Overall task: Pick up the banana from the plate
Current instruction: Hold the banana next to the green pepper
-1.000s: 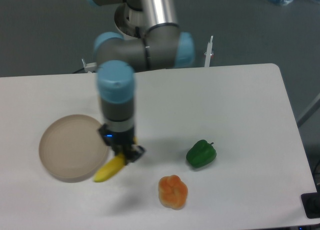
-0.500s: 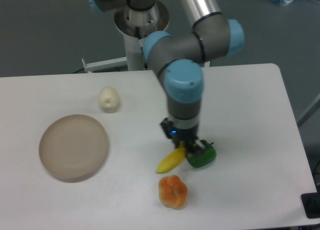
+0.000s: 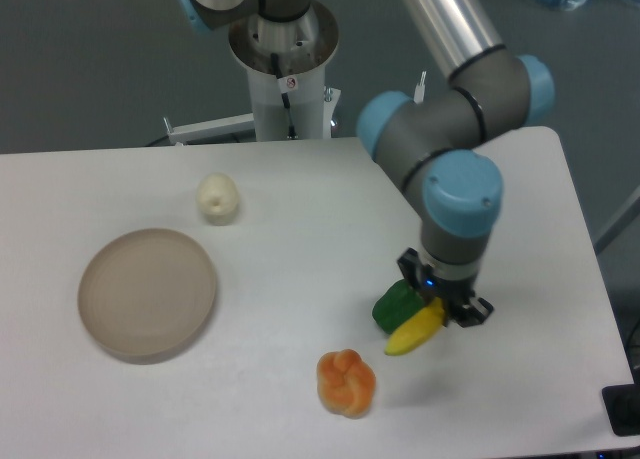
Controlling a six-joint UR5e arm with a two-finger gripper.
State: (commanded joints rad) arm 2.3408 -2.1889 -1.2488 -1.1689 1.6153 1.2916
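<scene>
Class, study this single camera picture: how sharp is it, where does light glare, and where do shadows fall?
Fixed camera view: soft overall, edges slightly fuzzy; a bright highlight runs along the shiny silver arm tube; a faint shadow lies on the white table below the curved yellow banana held in the end effector; the round tan plate shows darker shading along its lower rim.

The round tan-beige plate is set at the table's left, with the small cream-white round fruit behind it. The curved yellow banana is held right of the lumpy orange pepper, overlapping the green pepper.
</scene>
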